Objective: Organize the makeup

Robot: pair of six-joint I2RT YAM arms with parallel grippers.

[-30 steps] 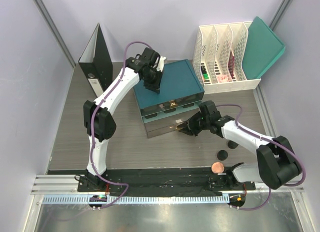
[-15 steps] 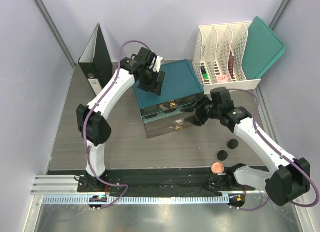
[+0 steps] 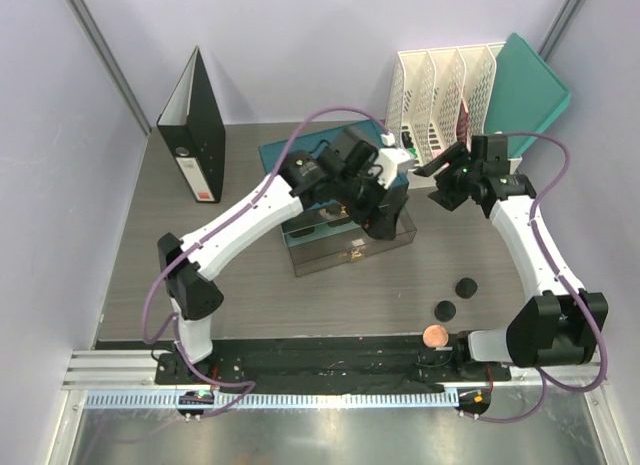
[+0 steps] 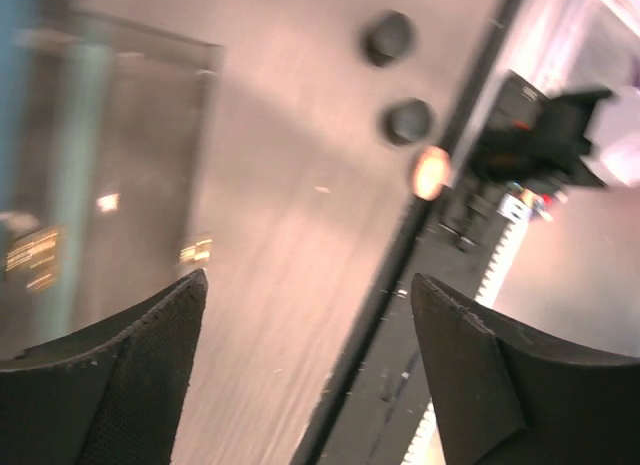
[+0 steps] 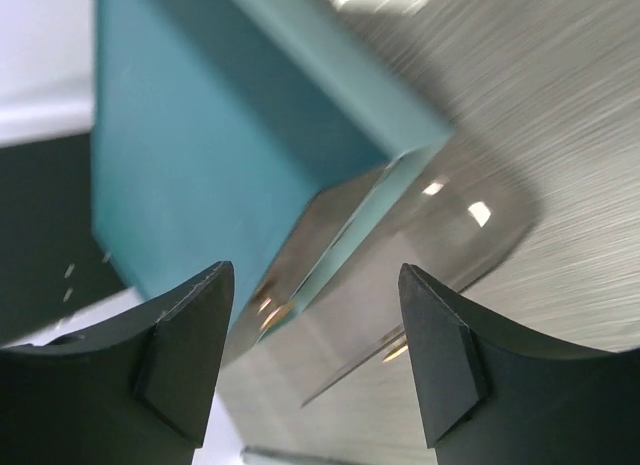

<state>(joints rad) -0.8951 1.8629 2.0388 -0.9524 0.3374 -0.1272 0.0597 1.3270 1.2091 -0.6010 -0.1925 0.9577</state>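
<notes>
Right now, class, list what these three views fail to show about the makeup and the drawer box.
Top view: the left arm covers most of the teal drawer box; its contents are hidden.
Left wrist view: motion blur smears the two black jars and peach disc.
Top view: items in the white file organizer are too small to name.

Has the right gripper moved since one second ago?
Yes. The right gripper left the drawer box front and went back-right, toward the white file rack.
</notes>
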